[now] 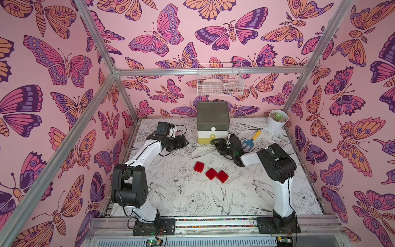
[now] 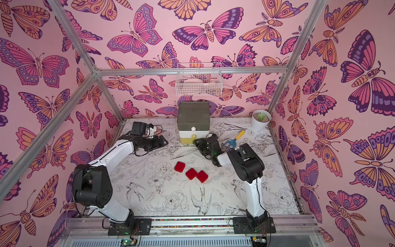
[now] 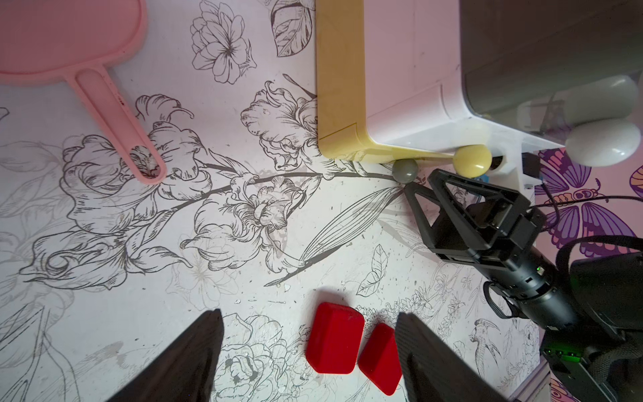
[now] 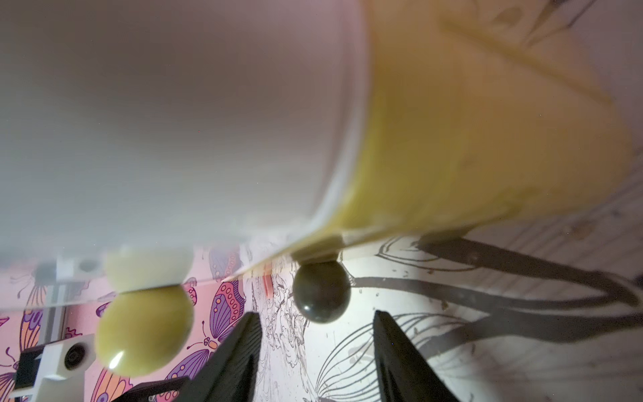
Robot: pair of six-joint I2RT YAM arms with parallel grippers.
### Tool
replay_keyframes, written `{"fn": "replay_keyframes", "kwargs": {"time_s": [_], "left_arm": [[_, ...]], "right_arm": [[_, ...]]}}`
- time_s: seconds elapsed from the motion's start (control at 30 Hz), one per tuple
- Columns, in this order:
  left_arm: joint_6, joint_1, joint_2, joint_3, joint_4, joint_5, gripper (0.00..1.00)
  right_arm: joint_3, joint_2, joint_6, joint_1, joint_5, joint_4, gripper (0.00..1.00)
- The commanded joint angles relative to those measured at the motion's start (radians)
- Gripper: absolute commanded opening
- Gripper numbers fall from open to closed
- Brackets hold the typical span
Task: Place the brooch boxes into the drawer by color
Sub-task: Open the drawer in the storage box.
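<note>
Three red brooch boxes [image 1: 199, 166] [image 1: 211, 173] [image 1: 222, 176] lie mid-table in both top views; two of them touch. The drawer [image 1: 212, 122] stands at the back with all three tiers pushed in. My right gripper [image 4: 317, 315] is open, its fingertips on either side of the bottom tier's grey knob [image 4: 322, 292] without touching it; in a top view it [image 1: 215, 142] sits at the chest's lower front. My left gripper [image 3: 308, 315] hangs open and empty left of the chest [image 2: 193, 120], with two red boxes [image 3: 334, 339] on the table beyond its fingers.
A pink hand mirror [image 3: 69, 52] lies behind the left arm. A blue and yellow hand fork [image 1: 252, 140] lies right of the chest, a potted succulent [image 1: 277, 119] stands in the back right corner, and a white wire basket [image 1: 220, 83] hangs on the wall.
</note>
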Motion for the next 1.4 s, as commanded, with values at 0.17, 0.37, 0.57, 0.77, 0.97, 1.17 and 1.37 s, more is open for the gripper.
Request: {"fn": "replay_keyframes", "kwargs": {"time_s": [0.17,0.37,0.57,0.77,0.97,1.17,1.37], "left_arm": [[0.014,0.008,-0.005,-0.013,0.007,0.014,0.84],[0.016,0.008,0.000,-0.015,0.006,0.013,0.84],[0.016,0.010,0.003,-0.015,0.007,0.011,0.84],[0.017,0.012,0.002,-0.019,0.006,0.013,0.84],[0.020,0.013,0.002,-0.021,0.006,0.013,0.84],[0.022,0.014,0.001,-0.022,0.006,0.012,0.84],[0.022,0.014,0.002,-0.022,0.007,0.013,0.84]], "right_arm": [[0.047,0.046,0.014,0.016,0.018,0.034,0.56],[0.073,0.059,0.021,0.016,0.023,0.029,0.56],[0.094,0.083,0.056,0.025,0.015,0.064,0.55],[0.094,0.080,0.060,0.050,0.017,0.069,0.55],[0.121,0.100,0.071,0.051,0.018,0.080,0.55],[0.134,0.110,0.089,0.056,0.025,0.100,0.55],[0.103,0.115,0.166,0.058,0.059,0.220,0.55]]}}
